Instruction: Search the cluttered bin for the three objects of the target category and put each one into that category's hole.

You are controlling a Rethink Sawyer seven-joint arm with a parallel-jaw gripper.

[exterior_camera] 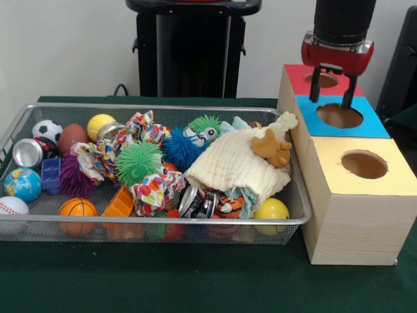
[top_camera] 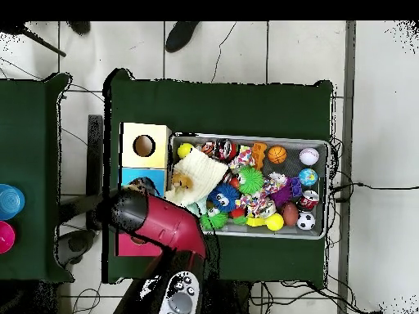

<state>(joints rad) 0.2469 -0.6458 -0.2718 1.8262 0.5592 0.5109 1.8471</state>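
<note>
My gripper point(exterior_camera: 332, 91) hangs open over the wooden sorting box, its two black fingers point(exterior_camera: 315, 85) empty, just above the seam between the red hole point(exterior_camera: 324, 79) and the blue hole point(exterior_camera: 339, 115). The yellow hole point(exterior_camera: 363, 164) lies nearest the camera. The wire bin point(exterior_camera: 163, 220) holds balls such as a basketball point(exterior_camera: 77, 208), a baseball point(exterior_camera: 12, 207), a globe ball point(exterior_camera: 22, 184) and a soccer ball point(exterior_camera: 47, 130). It also holds cans point(exterior_camera: 27, 152), spiky toys point(exterior_camera: 137, 162) and a cream cloth point(exterior_camera: 238, 163). In the overhead view the arm point(top_camera: 164, 222) covers the gripper.
The box point(top_camera: 144, 147) stands against the bin's point(top_camera: 328, 188) short end on the green table. A small brown plush point(exterior_camera: 272, 146) lies on the cream cloth. Patterned cloths point(exterior_camera: 156, 190) and an orange block point(exterior_camera: 120, 202) fill the bin's middle. A shoe point(top_camera: 182, 34) shows beyond the table.
</note>
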